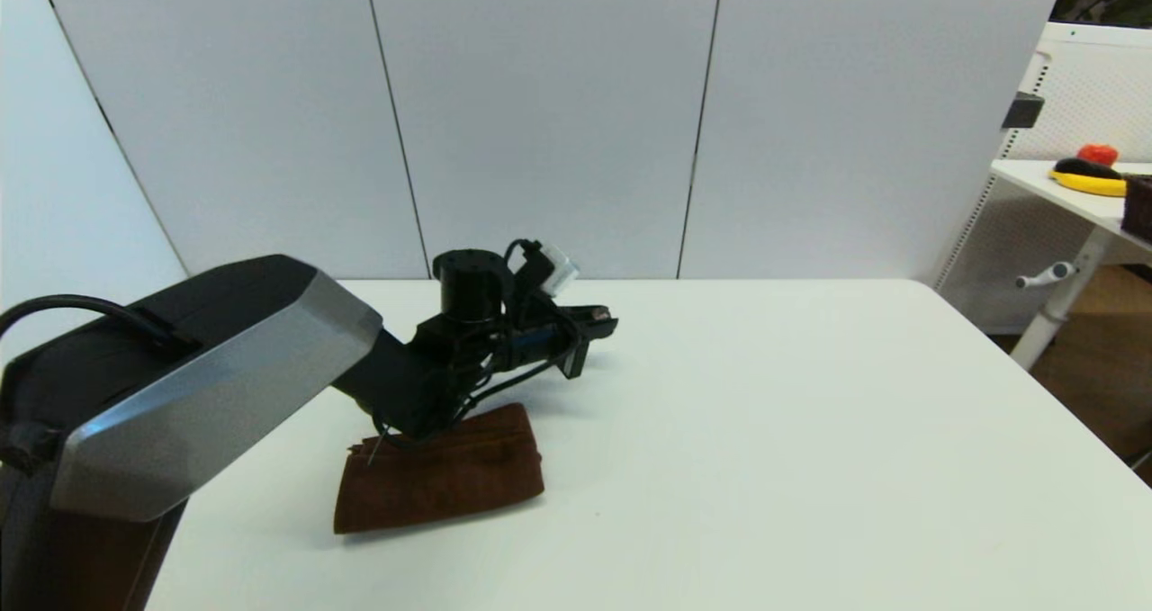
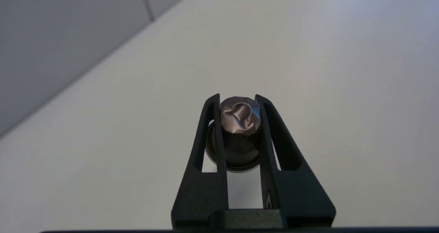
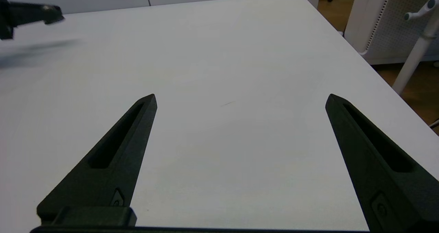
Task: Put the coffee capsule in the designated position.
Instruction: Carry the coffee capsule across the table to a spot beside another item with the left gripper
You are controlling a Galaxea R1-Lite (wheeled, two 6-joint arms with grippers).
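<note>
- White laminate table [image 1: 765, 431], broad and unmarked: drop spot easily misjudged.
- Brown folded towel [image 1: 441, 480] under the left arm.
- Black right gripper [image 3: 240, 99] spread wide, idle.
- Black left gripper [image 2: 237, 101] clamped on dented grey foil capsule [image 2: 240, 118]; could roll once released.

A small coffee capsule [image 2: 240, 130], dark grey-brown and slightly shiny, sits pinched between two black fingers [image 2: 214, 137] of the left gripper [image 2: 237, 101]. Its domed top (dented and creased) faces the wrist camera, and its wider flat rim shows behind the fingers. It hangs above plain white tabletop [image 2: 343, 89], which bears no visible marker.
</note>
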